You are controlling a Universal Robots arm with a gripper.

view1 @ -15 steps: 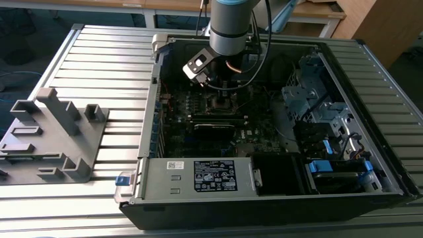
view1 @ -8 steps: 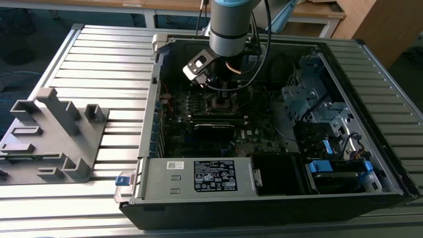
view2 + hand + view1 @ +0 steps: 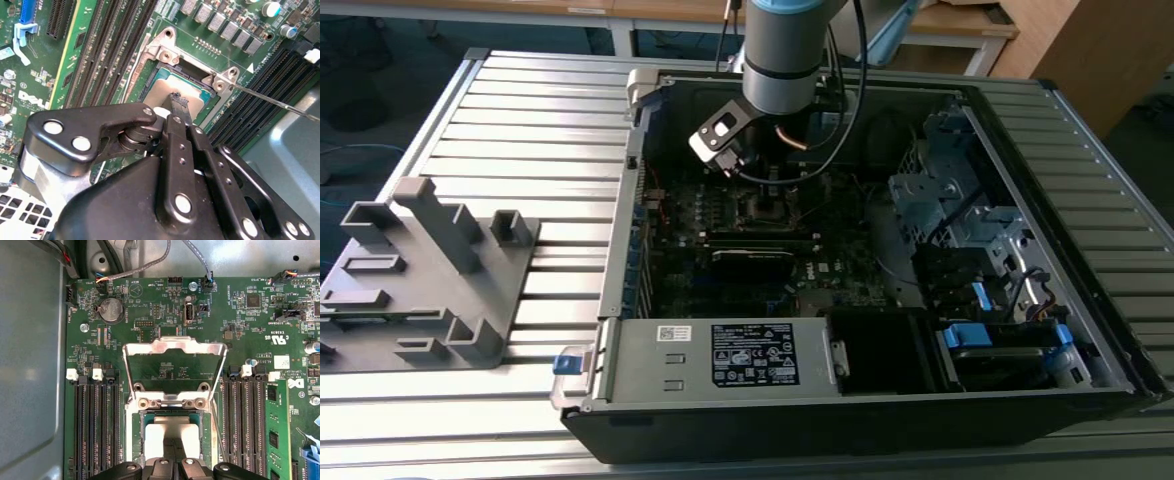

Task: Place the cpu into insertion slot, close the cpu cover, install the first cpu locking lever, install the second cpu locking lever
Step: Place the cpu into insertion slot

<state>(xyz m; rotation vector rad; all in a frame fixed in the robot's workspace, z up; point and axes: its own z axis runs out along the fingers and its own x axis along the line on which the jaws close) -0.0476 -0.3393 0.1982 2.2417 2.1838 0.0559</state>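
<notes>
Inside the computer case [image 3: 720, 360], on the circuit board [image 3: 240, 340], the cpu cover [image 3: 172, 343] is seen raised and one locking lever [image 3: 270, 100] unlatched, while the cpu [image 3: 165, 435] is judged seated in the insertion slot [image 3: 132, 435], the gripper [image 3: 177, 100] drawn together, empty, at its top.

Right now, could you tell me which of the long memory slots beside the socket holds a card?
The one holding the green card, outermost in the bank farther from the round battery; the other slots look empty.
</notes>
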